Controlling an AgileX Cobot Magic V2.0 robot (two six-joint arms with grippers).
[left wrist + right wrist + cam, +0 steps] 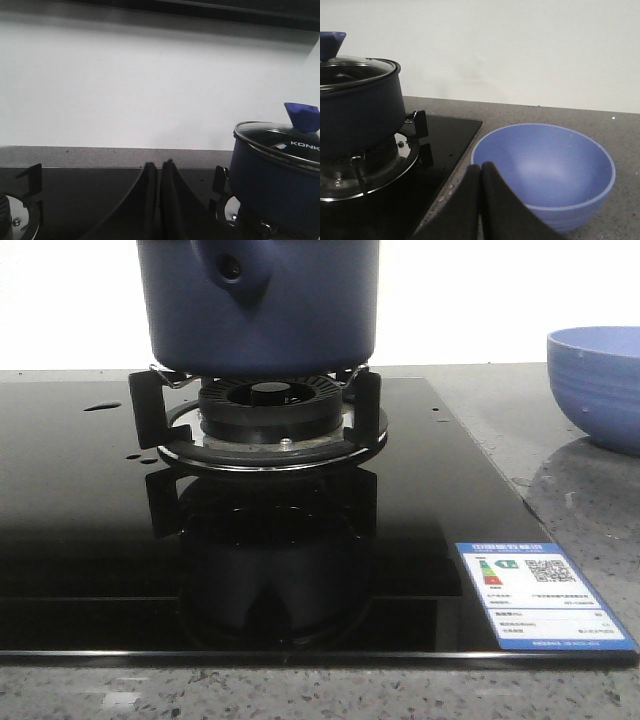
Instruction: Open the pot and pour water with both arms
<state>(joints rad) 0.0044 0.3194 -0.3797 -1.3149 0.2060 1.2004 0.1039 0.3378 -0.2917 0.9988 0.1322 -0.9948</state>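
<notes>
The dark navy pot (258,310) stands on the burner stand (270,425) of the black glass hob, its handle lug with a round hole facing the front camera. It also shows in the left wrist view (275,185) and the right wrist view (357,117), with a glass lid (280,142) and a blue knob (302,116) on top. Small drops and a thin puddle of water (102,406) lie on the hob at the left. My left gripper (159,164) is shut and empty, left of the pot. My right gripper (480,166) is shut and empty, between pot and bowl.
A periwinkle-blue bowl (598,385) stands on the grey stone counter right of the hob; it also shows in the right wrist view (545,172). A second burner (17,220) lies at the left. A label sticker (535,595) sits on the hob's front right corner. A white wall stands behind.
</notes>
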